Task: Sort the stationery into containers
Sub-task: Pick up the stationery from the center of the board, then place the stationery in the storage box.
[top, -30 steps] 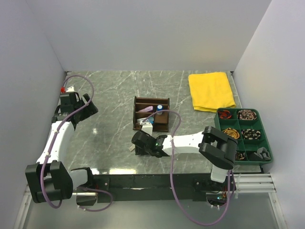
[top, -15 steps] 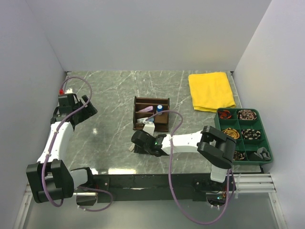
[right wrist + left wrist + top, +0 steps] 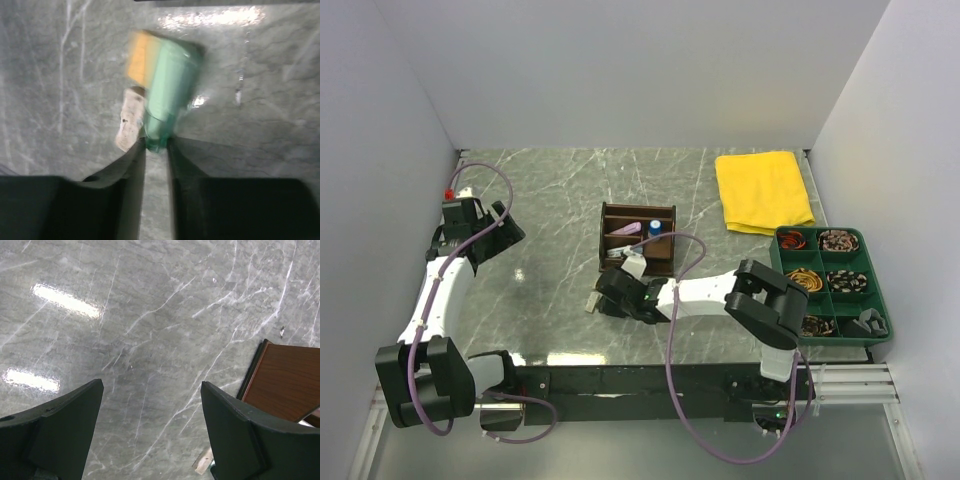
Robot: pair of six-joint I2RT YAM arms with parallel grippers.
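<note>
Right gripper (image 3: 156, 145) is clamped on the near end of a blurred green item (image 3: 170, 85). You see this only in your right wrist view, with a tan piece (image 3: 129, 125) lying against it. Your overhead view places that gripper just in front of the wooden organiser (image 3: 638, 240), at its left corner. Left gripper (image 3: 151, 390) is spread wide over the marble table (image 3: 150, 315), well left of the organiser.

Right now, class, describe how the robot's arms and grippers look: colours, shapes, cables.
The left arm and right arm are white links with bulky black joints; a purple cable loops along each. The left gripper and right gripper have broad, dark, wedge-shaped fingers.
</note>
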